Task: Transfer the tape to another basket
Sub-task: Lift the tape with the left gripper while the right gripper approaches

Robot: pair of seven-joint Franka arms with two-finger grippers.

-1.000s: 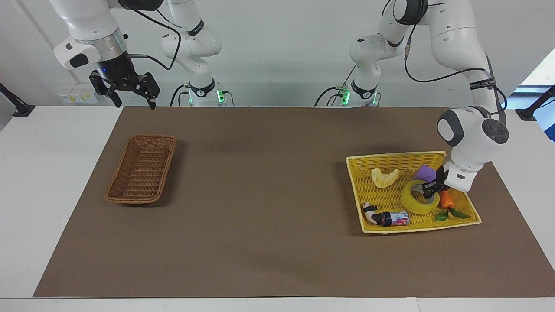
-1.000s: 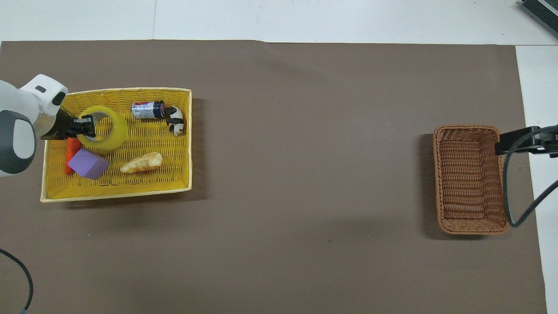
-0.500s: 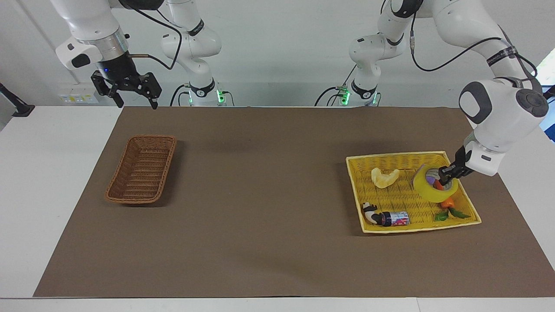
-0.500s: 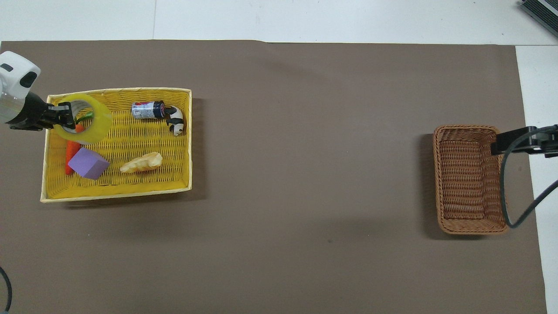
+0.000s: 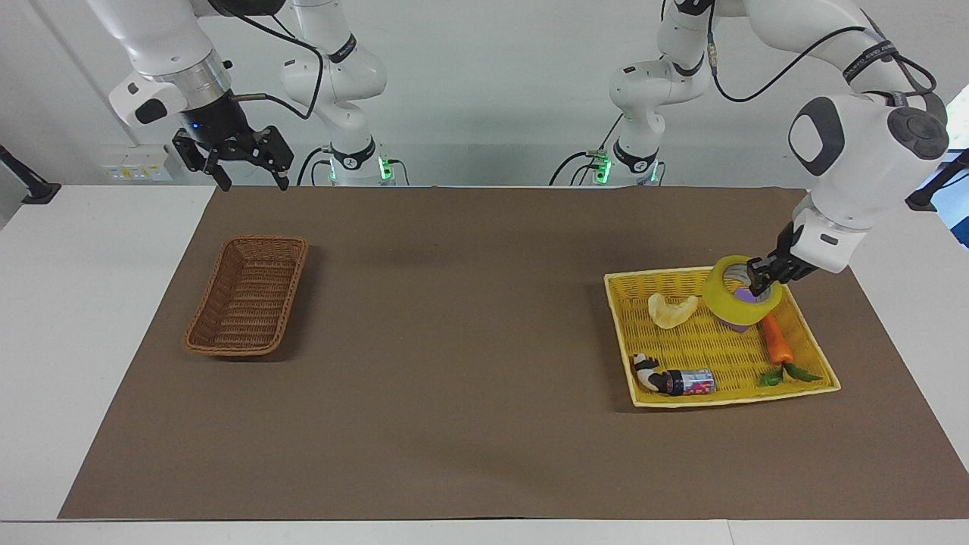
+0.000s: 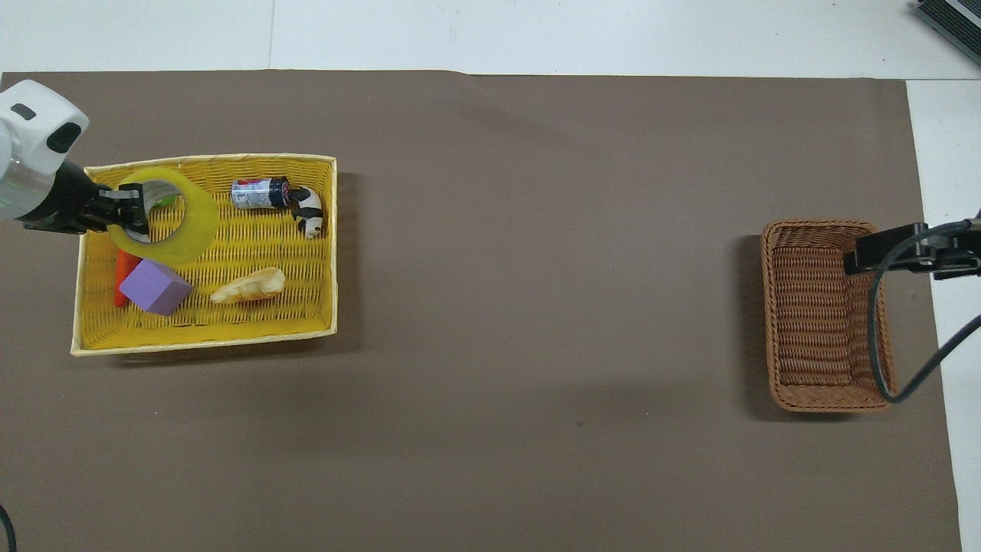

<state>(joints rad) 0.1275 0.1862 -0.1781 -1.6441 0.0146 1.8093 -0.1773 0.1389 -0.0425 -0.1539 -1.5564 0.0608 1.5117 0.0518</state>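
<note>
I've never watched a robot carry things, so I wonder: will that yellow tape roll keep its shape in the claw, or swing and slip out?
The tape probably stays stiff: it keeps its round ring shape while the left gripper pinches its wall over the yellow basket. It hangs tilted from that single pinch, so it may swing. Set on its edge, a ring like this would likely roll.

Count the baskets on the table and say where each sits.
2. The brown basket sits toward the right arm's end. The yellow basket sits toward the left arm's end, under the tape held by the left claw.
</note>
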